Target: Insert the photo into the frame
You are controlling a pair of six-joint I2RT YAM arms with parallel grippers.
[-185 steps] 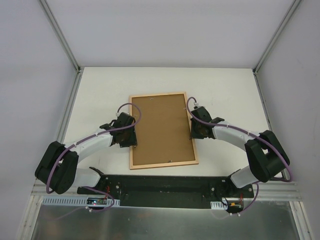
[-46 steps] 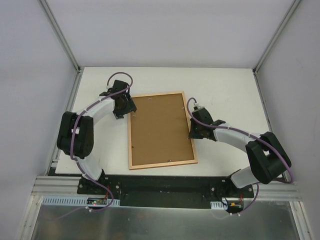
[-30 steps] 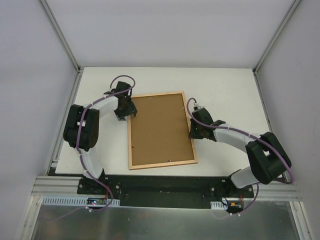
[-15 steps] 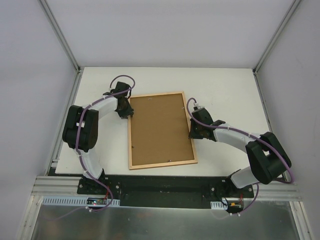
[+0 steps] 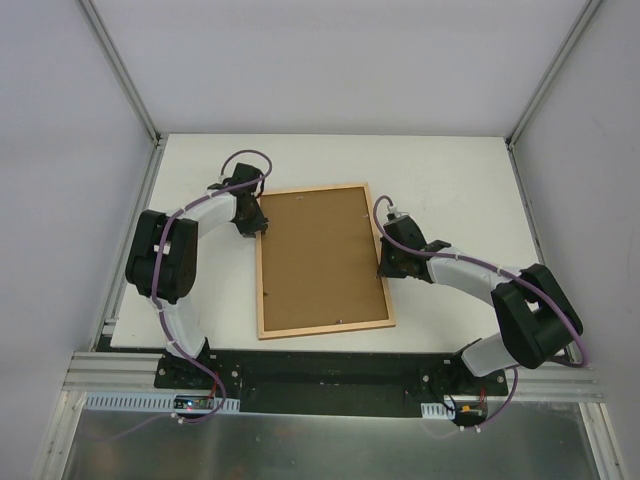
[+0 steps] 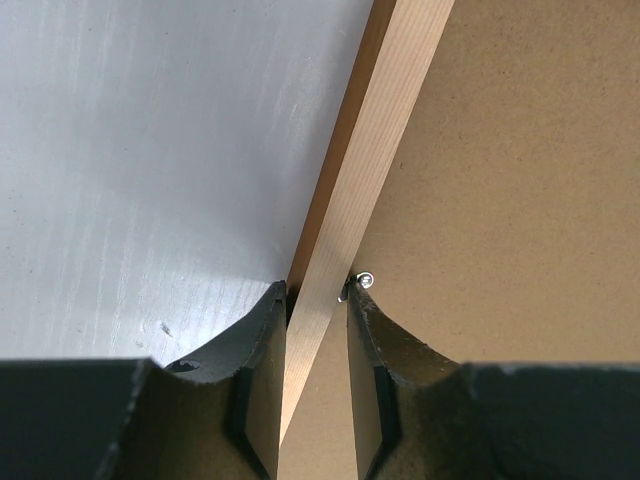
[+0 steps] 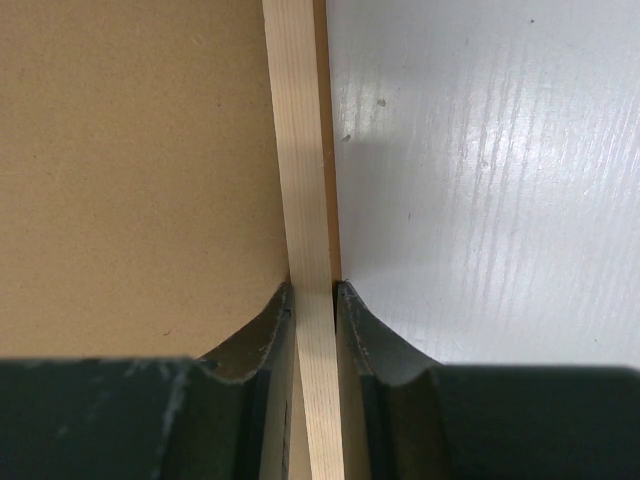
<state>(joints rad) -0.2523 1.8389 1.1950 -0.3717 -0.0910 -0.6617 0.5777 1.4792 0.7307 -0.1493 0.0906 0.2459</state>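
Observation:
The frame (image 5: 320, 258) lies on the white table with its brown fibreboard back up, long side running away from me. My left gripper (image 5: 254, 222) is at the left border near the far left corner. In the left wrist view its jaws (image 6: 316, 302) are shut across the pale wooden rail (image 6: 380, 150), which runs slanted between them, with a small metal clip (image 6: 367, 281) at the right fingertip. My right gripper (image 5: 386, 264) is shut on the right border halfway along, and its fingers (image 7: 270, 330) press both sides of the rail (image 7: 300, 150). The photo is out of view.
The white tabletop (image 5: 450, 180) runs on all sides of the frame and is closed in by pale walls at left, right and back. The black base rail (image 5: 320, 372) of the arms lies just in front of the frame's near edge.
The left gripper has closed on the frame's left rail near the far corner. Before that, the left arm swung up from the lower left border. The right gripper has kept its grip.

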